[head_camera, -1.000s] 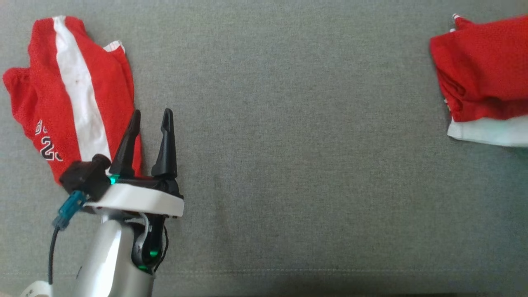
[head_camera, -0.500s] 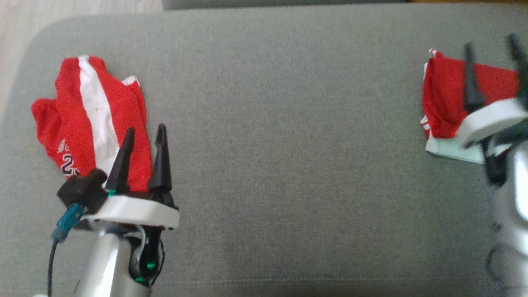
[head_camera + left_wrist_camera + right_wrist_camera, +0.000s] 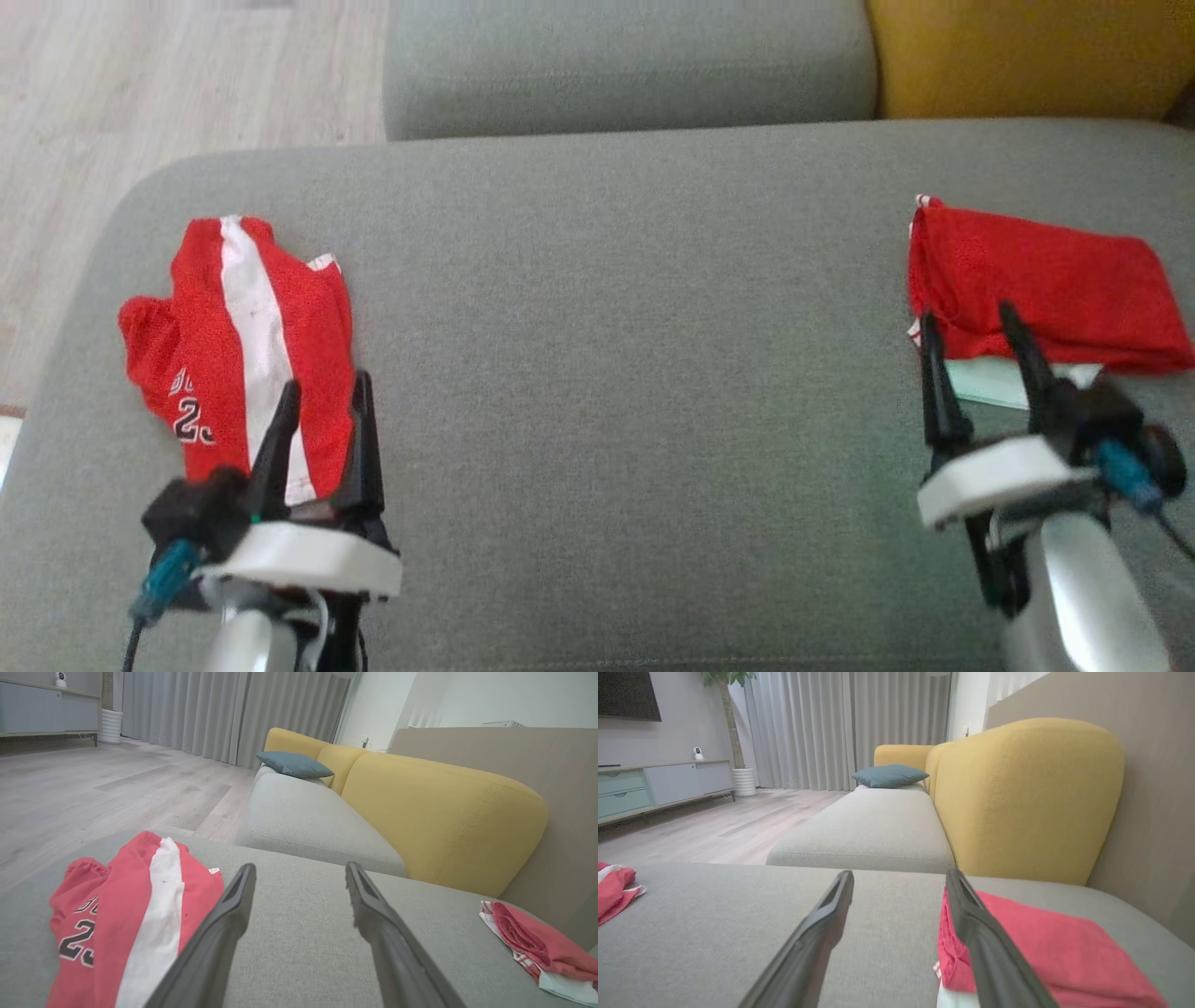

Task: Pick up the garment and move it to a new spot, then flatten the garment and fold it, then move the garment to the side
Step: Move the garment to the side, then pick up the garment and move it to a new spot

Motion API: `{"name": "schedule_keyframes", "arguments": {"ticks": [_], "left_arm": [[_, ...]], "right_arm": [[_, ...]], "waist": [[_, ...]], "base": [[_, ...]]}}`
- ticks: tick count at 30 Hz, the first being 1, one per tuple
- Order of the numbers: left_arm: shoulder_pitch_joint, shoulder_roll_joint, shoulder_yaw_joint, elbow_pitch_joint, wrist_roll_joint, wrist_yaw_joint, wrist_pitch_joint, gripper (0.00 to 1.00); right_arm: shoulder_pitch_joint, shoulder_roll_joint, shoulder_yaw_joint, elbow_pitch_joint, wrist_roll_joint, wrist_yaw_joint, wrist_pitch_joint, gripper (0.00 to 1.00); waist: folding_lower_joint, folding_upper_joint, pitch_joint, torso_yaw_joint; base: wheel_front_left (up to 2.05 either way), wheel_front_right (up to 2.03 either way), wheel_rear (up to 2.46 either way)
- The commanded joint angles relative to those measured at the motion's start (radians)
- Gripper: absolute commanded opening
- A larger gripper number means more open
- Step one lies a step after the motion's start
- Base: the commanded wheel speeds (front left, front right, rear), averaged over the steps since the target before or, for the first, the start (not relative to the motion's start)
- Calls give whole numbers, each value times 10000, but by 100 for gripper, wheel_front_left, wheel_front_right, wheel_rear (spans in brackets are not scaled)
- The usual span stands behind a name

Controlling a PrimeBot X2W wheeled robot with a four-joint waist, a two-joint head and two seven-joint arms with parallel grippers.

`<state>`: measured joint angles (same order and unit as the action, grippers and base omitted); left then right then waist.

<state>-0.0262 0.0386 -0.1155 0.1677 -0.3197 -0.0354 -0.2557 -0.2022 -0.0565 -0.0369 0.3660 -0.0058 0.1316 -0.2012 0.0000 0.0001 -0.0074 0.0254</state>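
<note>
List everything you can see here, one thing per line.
Striped garment: one, red with white stripe, crumpled at near seat's left end.
Folded garment: one, red, near seat's right end, atop pale cloth.
Pale cloth: one, whitish, under folded garment.
Sofa seats: two, grey, near one bears the garments.
Backrests: at least two, yellow, behind the seats.
Pillow: one, blue-grey, farther seat.
Floor: pale wood, left of sofa.
Left gripper: one, dark, open, by striped garment.
Right gripper: one, dark, open, by folded garment.

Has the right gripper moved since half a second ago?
Yes. Against the folded red garment, the right gripper has pulled back toward the robot and leftward, tips now at its near-left corner.
</note>
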Motion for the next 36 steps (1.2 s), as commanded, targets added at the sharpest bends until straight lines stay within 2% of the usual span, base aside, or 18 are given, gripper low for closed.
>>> {"name": "schedule_keyframes", "arguments": {"ticks": [1, 9, 29, 36], "left_arm": [[-263, 116, 318, -368, 35, -1, -61, 100], [358, 116, 231, -538, -64, 112, -61, 100], [392, 116, 197, -552, 30, 90, -61, 100], [265, 116, 298, -461, 109, 119, -61, 100]], "right_arm": [[-165, 51, 287, -402, 166, -9, -160, 100], [994, 60, 661, -666, 1143, -9, -548, 100], [1154, 62, 614, -890, 1504, -9, -604, 100], [1215, 62, 825, -842, 1538, -9, -604, 100]], "waist": [[0, -1, -64, -45], [0, -1, -201, -212], [0, -1, -164, -366], [0, -1, -101, -6]], "base": [[0, 0, 0], [0, 0, 0], [0, 0, 0], [0, 0, 0]]}}
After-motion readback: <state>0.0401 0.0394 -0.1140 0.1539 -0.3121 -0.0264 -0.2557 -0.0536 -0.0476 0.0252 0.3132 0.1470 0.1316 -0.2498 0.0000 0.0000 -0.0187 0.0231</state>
